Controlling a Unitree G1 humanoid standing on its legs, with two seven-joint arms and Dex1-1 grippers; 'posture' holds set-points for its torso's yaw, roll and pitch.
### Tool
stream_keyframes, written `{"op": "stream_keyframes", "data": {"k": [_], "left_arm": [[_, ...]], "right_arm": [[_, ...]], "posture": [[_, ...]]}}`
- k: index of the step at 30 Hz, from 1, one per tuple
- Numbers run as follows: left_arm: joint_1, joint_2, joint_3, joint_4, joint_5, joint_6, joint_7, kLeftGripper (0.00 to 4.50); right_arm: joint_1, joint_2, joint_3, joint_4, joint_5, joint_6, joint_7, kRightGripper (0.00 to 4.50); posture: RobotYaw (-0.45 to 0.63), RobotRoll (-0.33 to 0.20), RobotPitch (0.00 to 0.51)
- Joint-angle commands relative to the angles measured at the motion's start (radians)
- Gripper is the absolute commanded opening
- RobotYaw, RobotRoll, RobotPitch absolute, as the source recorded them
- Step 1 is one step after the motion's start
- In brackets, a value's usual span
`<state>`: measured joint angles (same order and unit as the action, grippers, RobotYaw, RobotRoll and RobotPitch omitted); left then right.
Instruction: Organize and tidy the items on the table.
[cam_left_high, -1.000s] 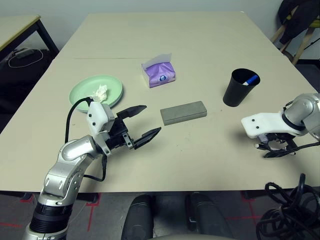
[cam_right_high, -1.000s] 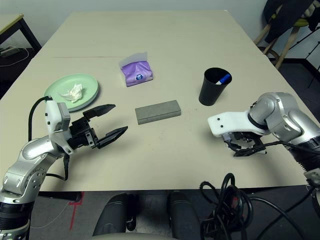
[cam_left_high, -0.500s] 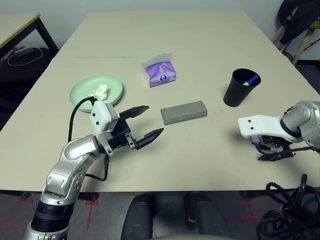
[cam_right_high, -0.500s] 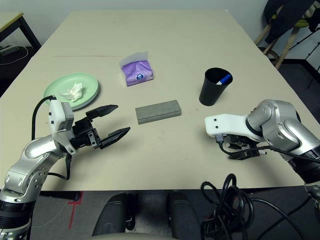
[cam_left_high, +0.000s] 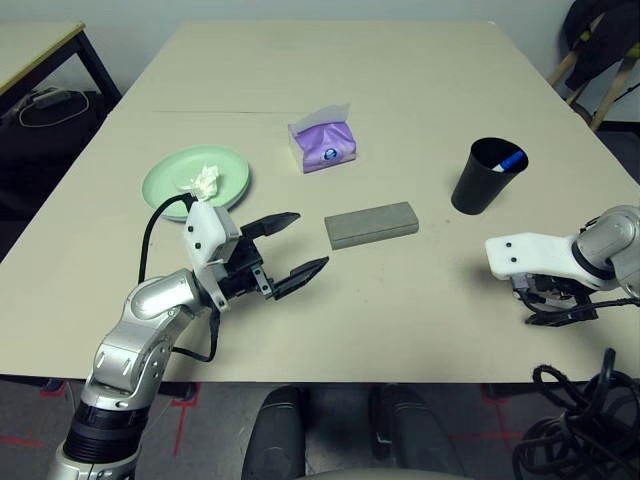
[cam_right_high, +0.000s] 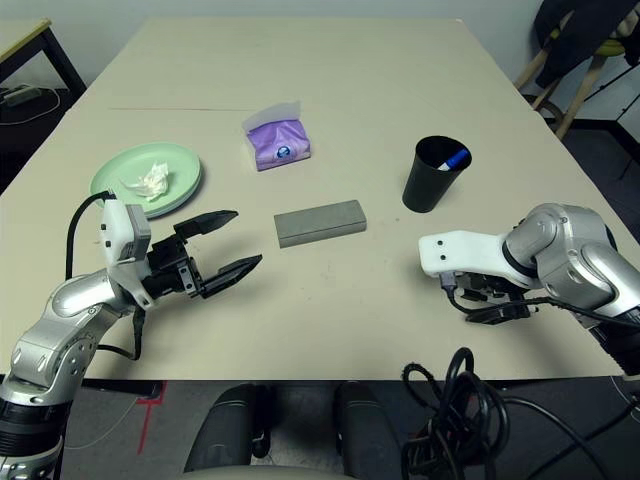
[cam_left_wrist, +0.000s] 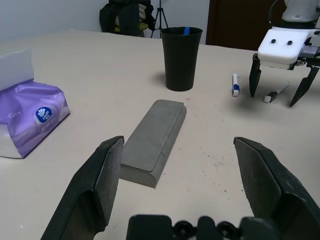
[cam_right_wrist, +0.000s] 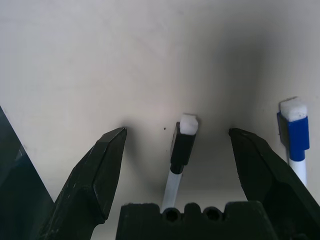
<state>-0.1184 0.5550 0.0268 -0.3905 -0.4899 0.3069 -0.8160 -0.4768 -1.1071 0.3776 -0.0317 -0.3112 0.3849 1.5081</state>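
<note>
Our right claw (cam_left_wrist: 282, 82) pointed down at the tabletop (cam_left_high: 400, 70) near its right edge, fingers spread wide with nothing between them gripped — a black-capped pen (cam_right_wrist: 181, 150) lay on the surface right in the gap, and a blue-capped pen (cam_right_wrist: 294, 135) sat just outside one finger. Neither pen was touched as far as we could see.

Our left claw (cam_left_high: 290, 245) was held level over the near left part of the tabletop, also wide open and empty, aimed toward the grey glasses case (cam_left_high: 371, 224), which lay flat around the middle. Behind the case sat the purple tissue pack (cam_left_high: 322, 146), with a white sheet sticking up out of it. Off to the left was the mint-green plate (cam_left_high: 170, 182) with the crumpled tissue wad (cam_left_high: 205, 180) on it. The black cup (cam_left_high: 484, 176) stood upright on the right side, beyond the right claw — a blue-capped pen (cam_left_high: 509, 160) was standing inside it.
</note>
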Motion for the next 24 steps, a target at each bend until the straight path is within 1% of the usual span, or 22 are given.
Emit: {"op": "stream_keyframes", "data": {"k": [1, 4, 7, 8, 12, 13, 14, 16, 17, 24], "left_arm": [[-0.006, 0.005, -0.013, -0.027, 0.0, 0.008, -0.002, 4.45], [-0.002, 0.006, -0.011, -0.03, -0.001, 0.008, -0.003, 4.45], [0.0, 0.008, -0.009, -0.032, -0.003, 0.009, -0.003, 4.5], [-0.001, 0.008, -0.009, -0.03, -0.002, 0.009, -0.003, 4.5], [-0.003, 0.011, -0.007, -0.028, -0.002, 0.009, -0.005, 4.5], [-0.003, 0.011, -0.007, -0.028, -0.002, 0.009, -0.005, 4.5], [-0.003, 0.012, -0.008, -0.029, -0.003, 0.01, -0.006, 4.5], [-0.003, 0.013, -0.008, -0.027, -0.002, 0.01, -0.007, 4.5], [-0.003, 0.013, -0.008, -0.027, -0.002, 0.01, -0.007, 4.5], [-0.005, 0.009, -0.013, -0.023, 0.002, 0.004, -0.006, 4.5]], "right_arm": [[0.029, -0.02, -0.007, 0.022, 0.006, -0.002, 0.002, 4.5], [0.041, -0.028, -0.007, 0.015, 0.006, -0.006, -0.002, 4.5], [0.055, -0.037, -0.011, 0.007, 0.007, -0.011, -0.003, 3.92], [0.058, -0.039, -0.013, 0.003, 0.01, -0.012, -0.001, 3.62], [0.065, -0.037, -0.02, -0.004, 0.011, -0.01, 0.001, 2.17], [0.066, -0.037, -0.021, -0.005, 0.011, -0.01, 0.001, 1.73], [0.066, -0.036, -0.023, -0.005, 0.012, -0.01, 0.001, 1.43], [0.068, -0.033, -0.024, -0.007, 0.013, -0.01, 0.001, 0.58], [0.068, -0.032, -0.025, -0.008, 0.013, -0.009, 0.001, 0.34], [0.074, -0.019, -0.036, -0.031, 0.038, 0.013, 0.008, 0.33]], "posture": [[-0.03, 0.0, 0.166], [-0.03, 0.0, 0.168], [-0.02, 0.0, 0.167], [-0.02, 0.0, 0.167], [-0.03, 0.0, 0.167], [-0.03, 0.0, 0.167], [-0.03, 0.0, 0.167], [-0.02, 0.0, 0.163], [-0.02, 0.0, 0.163], [-0.02, 0.0, 0.159]]}}
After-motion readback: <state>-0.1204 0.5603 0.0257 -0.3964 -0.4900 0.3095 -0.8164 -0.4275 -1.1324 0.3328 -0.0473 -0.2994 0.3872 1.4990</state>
